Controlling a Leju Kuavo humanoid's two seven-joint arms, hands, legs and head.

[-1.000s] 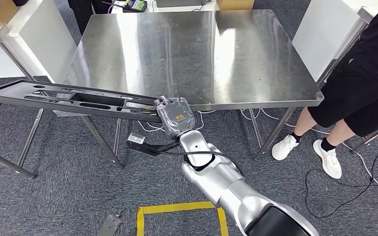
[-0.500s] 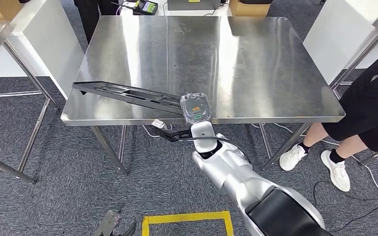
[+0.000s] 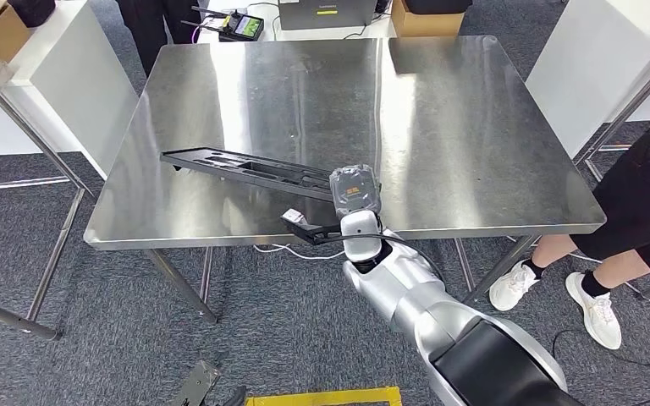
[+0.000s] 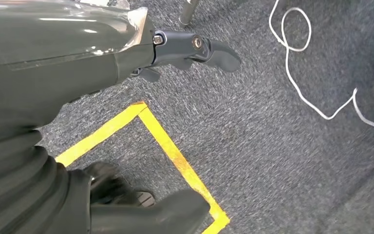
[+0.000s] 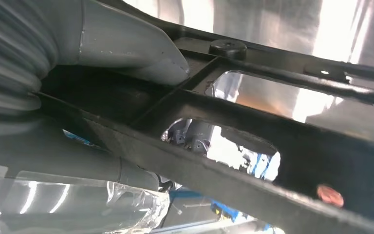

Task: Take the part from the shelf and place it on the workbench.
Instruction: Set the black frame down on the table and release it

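Since the earlier frames, the whole head view is shifting as the robot closes in, so the workbench [image 3: 474,127] is now filling the upper frame. At centre, the right hand [image 3: 354,191] is gripping one end of the long black part [image 3: 245,167], which is stretching toward the left over the steel top; whether it is touching the surface cannot be told. Low beside the carpet, the left hand [image 4: 190,48] is hanging with nothing in it, fingers curled in.
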